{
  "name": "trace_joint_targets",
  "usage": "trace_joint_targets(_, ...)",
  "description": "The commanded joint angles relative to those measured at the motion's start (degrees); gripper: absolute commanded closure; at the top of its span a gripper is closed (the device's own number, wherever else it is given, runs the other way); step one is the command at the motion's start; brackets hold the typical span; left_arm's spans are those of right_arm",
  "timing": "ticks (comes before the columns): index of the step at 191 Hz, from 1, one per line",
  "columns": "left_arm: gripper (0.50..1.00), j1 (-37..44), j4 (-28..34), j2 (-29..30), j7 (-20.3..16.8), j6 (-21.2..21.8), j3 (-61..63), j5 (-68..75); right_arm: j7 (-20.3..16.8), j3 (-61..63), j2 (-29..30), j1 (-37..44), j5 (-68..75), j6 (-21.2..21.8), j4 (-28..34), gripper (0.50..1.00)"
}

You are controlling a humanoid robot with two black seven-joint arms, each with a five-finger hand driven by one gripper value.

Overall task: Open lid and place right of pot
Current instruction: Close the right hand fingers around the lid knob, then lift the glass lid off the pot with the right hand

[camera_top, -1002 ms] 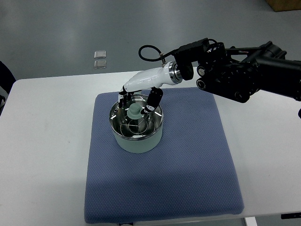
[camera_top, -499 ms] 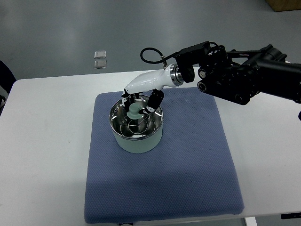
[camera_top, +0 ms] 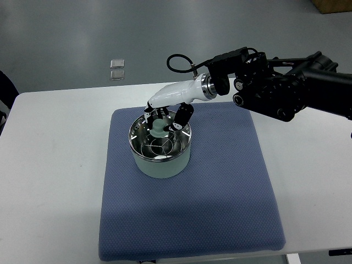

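Now | right robot hand (camera_top: pixel 165 117) fingers curled round lid knob (camera_top: pixel 158 128); pot (camera_top: pixel 160 149)

I see a white rectangular surface (camera_top: pixel 49 165) with rounded corners filling most of the view. A blue textured square mat (camera_top: pixel 220 192) lies on its centre. Beyond the far edge is a smooth grey floor (camera_top: pixel 82 33) with soft, diffuse reflections. Two small pale square plates (camera_top: pixel 116 69) sit on that floor. A brown corner (camera_top: pixel 333 4) shows top right.
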Motion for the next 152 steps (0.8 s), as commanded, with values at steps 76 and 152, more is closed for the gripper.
trace_joint_targets(76,0.500,-0.1,-0.4,0.0,0.0,0.0,0.0,0.0,0.8,2.1,0.0,-0.7,0.4,0.0,0.0,1.000)
trace_joint_targets(152,0.500,-0.1,-0.4,0.0,0.0,0.0,0.0,0.0,0.9,2.2,-0.1,-0.4,0.6,0.0,0.0,1.000)
